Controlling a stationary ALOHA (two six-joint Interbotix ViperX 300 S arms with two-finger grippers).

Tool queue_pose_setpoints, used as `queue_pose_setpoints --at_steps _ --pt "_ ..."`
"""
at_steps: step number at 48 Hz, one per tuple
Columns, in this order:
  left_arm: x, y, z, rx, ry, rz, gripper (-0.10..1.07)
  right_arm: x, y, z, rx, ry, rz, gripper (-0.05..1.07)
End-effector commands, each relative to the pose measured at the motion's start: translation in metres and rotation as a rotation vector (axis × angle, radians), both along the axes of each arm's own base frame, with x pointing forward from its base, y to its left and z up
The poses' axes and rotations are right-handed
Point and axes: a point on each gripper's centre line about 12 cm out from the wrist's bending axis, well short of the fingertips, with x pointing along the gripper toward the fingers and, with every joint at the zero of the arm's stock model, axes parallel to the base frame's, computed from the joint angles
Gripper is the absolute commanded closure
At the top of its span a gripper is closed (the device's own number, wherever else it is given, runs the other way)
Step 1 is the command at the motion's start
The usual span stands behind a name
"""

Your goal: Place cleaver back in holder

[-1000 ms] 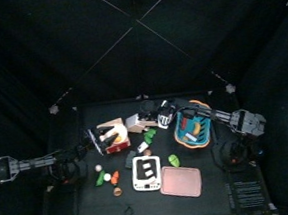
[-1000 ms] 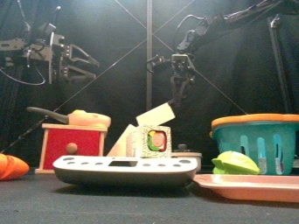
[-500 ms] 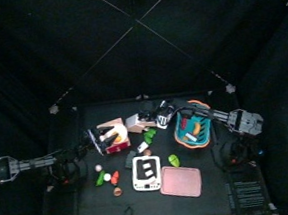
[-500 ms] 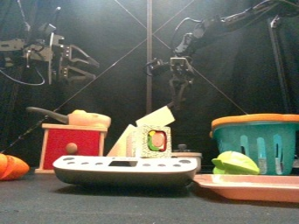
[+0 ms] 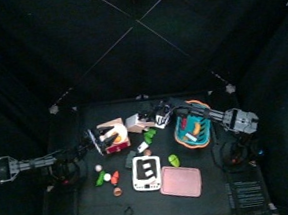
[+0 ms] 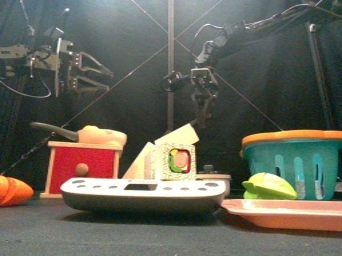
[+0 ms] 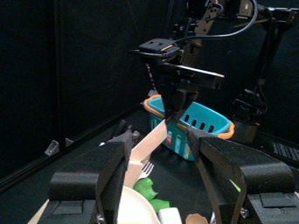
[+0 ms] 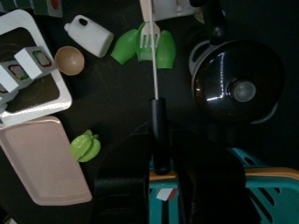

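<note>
The right tool (image 6: pixel 201 82) hangs above the counter (image 6: pixel 54 232), its jaws closed on the dark handle of the thin-bladed cleaver (image 8: pixel 155 79), blade pointing down. Below, the light tan slanted wooden holder (image 5: pixel 111 133) stands on the counter beside the blue oval basket (image 6: pixel 297 160). The left tool (image 7: pixel 158 175) gapes wide, holding nothing.
</note>
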Motion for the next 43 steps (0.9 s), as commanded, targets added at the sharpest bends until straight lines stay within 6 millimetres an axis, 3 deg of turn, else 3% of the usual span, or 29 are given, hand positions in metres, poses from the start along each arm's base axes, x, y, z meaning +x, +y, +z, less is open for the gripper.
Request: queue_pose_setpoints --at_steps 1,43 --pt "0.0013 0.0011 0.0043 0.008 -0.011 0.003 0.1 0.0008 -0.0016 0.0196 -0.03 -0.034 0.002 0.51" --pt "0.0008 0.001 0.0032 0.006 -0.009 0.003 0.1 0.0107 -0.0054 0.0238 -0.02 -0.047 -0.003 0.46"
